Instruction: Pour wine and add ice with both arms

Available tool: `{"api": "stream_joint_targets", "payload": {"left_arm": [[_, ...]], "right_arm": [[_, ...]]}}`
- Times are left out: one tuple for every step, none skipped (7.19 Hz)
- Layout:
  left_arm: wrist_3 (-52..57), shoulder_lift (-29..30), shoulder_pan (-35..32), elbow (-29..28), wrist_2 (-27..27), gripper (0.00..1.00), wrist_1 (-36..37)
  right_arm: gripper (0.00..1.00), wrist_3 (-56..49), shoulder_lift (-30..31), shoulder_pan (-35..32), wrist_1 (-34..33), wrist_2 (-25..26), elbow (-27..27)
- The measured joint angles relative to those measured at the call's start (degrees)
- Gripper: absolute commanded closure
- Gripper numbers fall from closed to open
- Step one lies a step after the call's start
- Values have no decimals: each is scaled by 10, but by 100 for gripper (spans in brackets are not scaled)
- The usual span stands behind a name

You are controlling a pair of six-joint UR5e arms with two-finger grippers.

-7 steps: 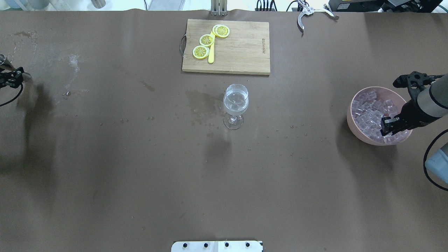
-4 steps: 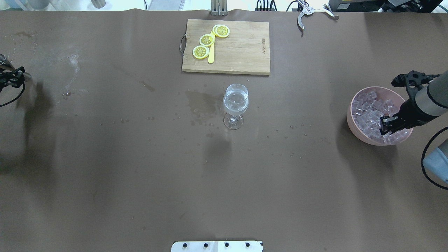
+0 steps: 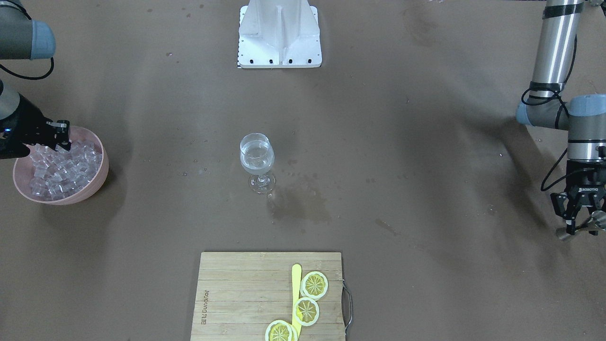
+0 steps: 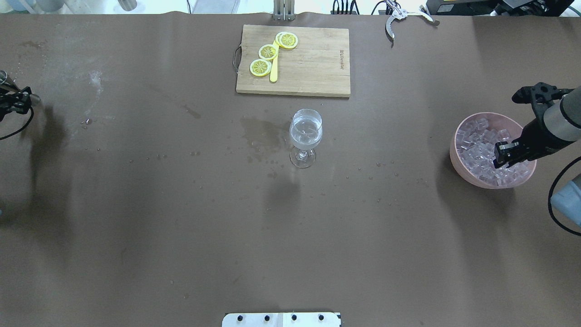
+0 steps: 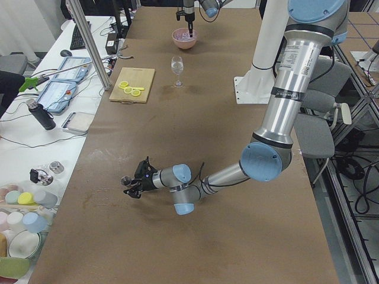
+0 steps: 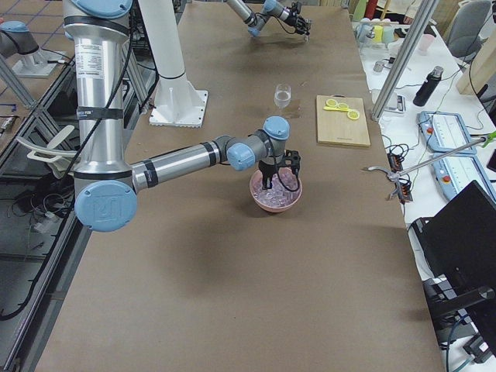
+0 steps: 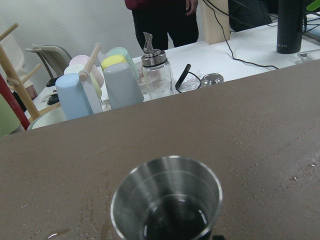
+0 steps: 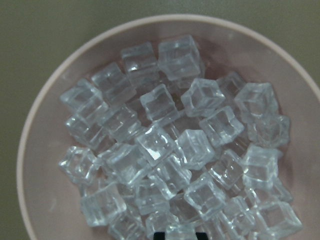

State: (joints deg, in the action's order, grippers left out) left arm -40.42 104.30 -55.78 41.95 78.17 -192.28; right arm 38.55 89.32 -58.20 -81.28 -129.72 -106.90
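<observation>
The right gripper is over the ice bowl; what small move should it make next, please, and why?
Probably dip lower and close on one cube, if it holds none yet. The right gripper hangs over the ice in the bowl; the glass holds liquid but no cubes I can make out.

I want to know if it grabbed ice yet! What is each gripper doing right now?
Left gripper: closing on a metal cup.
Right gripper: at the ice in the pink bowl; nearly closed, most likely on a cube.

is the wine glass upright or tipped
Upright: the wine glass stands on its foot, with clear wine inside.
</observation>
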Motion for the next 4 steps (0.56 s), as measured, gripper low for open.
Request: {"api": "stream_joint_targets", "payload": {"left_arm": [[0,1,0,0,-1,51,0],[0,1,0,0,-2,52,0],[0,1,0,0,-3,55,0],[0,0,1,0,-3,56,0]], "right_arm": [[100,0,-21,-17,-47,-11,-21],[100,0,-51,-27,-108,-15,-45],[100,1,-94,-32,-175,-16,-63],[100,3,-145,-35,-237,-16,-71]]}}
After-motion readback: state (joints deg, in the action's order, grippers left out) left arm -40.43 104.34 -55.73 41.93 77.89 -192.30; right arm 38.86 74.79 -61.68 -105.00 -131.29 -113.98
